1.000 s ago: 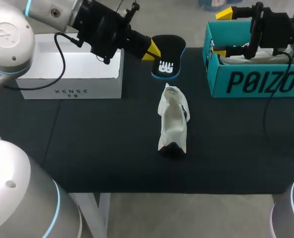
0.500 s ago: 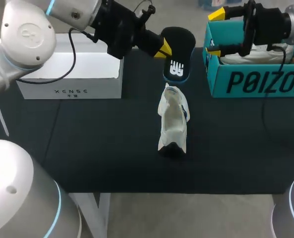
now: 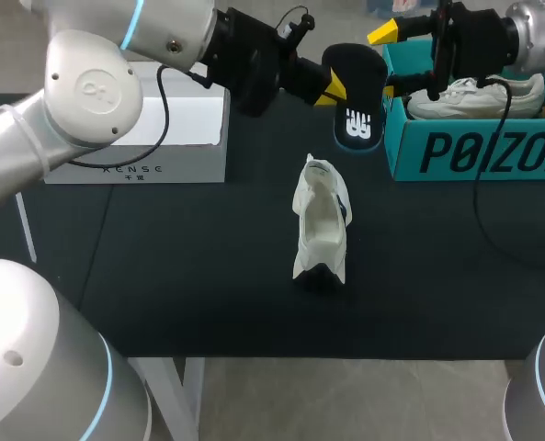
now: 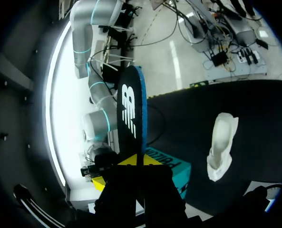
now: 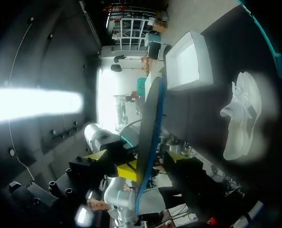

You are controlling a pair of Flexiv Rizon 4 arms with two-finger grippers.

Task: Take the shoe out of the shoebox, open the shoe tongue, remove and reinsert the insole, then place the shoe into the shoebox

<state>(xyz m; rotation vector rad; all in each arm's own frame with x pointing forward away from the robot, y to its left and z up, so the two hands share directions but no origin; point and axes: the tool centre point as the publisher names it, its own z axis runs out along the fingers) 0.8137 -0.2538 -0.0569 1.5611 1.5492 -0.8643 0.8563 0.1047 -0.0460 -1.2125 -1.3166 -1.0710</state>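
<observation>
- Clamped on one side edge of the black insole (image 3: 359, 96), the left claw (image 3: 332, 89) holds it in the air beyond the shoe (image 3: 320, 220). From that wrist, the insole stands straight up out of the yellow tips.
- Just right of the insole, the right claw (image 3: 393, 61) has its fingers spread wide apart, with the insole's edge close by them. It grips nothing.
- Nearest the camera, the white shoe rests in the middle of the black table (image 3: 189, 276), lengthwise, with its opening facing up and a touch of blue at its far end.
- Beyond the shoe and to its left stands a white box (image 3: 134, 152) with small dark print on its near wall. The left arm and its black cable cross above it.
- Beyond the shoe and to its right stands the teal shoebox (image 3: 474, 152), with large black lettering across its near wall. The insole hangs at the box corner nearest the shoe.
- A second white shoe (image 3: 479, 96) lies inside the shoebox, partly hidden behind the right claw.
- The insole bears a white logo.
</observation>
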